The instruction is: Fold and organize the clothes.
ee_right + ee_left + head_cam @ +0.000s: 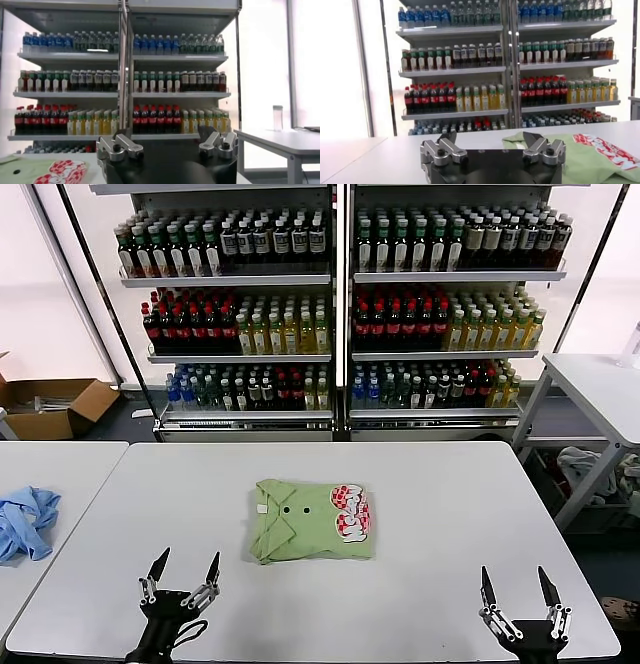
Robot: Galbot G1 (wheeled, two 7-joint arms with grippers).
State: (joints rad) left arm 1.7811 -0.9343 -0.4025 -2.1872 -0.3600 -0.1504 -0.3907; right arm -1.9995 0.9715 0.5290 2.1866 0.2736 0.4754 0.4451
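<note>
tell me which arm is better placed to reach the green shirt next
Left, probably. The left gripper hovers open nearer the folded green shirt; the right gripper, also open, sits farther off toward the table's edge.

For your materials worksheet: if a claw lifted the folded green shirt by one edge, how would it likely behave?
The green shirt is soft cloth in stacked layers, so it would probably droop and start unfolding. It looks light for its size. On the smooth white table, a push would likely slide or bunch it rather than roll it.

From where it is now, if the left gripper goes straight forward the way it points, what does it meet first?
Probably nothing on the white table: the open left gripper points past the folded light green cotton shirt, which lies beside its line. Depth is uncertain.
</note>
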